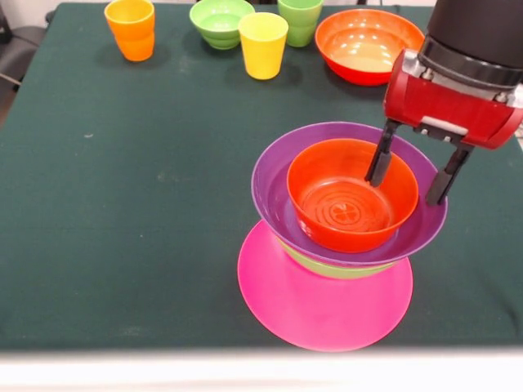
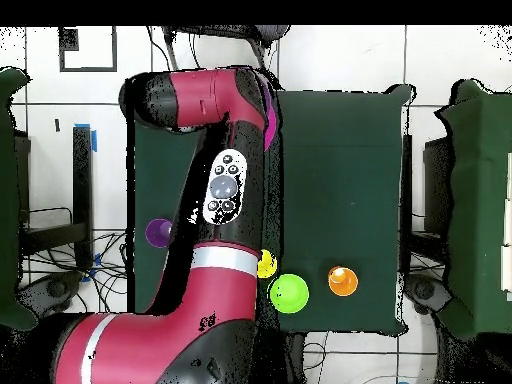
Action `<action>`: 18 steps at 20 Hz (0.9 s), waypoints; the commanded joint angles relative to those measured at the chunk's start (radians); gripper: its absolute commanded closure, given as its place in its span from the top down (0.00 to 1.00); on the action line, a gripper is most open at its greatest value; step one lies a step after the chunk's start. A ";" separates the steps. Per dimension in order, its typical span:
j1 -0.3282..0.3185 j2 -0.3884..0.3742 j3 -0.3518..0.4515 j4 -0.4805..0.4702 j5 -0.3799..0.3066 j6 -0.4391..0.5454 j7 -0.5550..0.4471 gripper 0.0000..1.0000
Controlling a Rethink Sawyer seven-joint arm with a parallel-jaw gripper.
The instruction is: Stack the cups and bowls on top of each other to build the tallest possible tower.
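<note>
The gripper (image 1: 415, 176) hangs over the right side of the tower (image 1: 339, 245). Its jaws are spread apart and hold nothing. Both fingers are higher than the orange-red bowl (image 1: 347, 200), clear of its rim. That bowl rests in the purple bowl (image 1: 274, 175), above a green bowl (image 1: 343, 268) and the pink plate (image 1: 319, 306).

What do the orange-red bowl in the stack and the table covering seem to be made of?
The round orange-red bowl looks like glossy moulded plastic: bright highlights and raised rings inside its base. The dark green table covering looks like matte cloth, perhaps felt: no shine, faint lint specks. Neither is certain from looks alone.
</note>
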 commanded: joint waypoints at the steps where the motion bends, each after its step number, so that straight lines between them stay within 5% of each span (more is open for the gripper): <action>1: 0.003 -0.046 0.049 0.103 0.019 0.087 0.107 1.00; 9: -0.011 -0.090 0.056 0.148 0.023 0.088 0.069 1.00; 18: -0.037 -0.175 0.081 0.310 0.039 0.042 0.030 1.00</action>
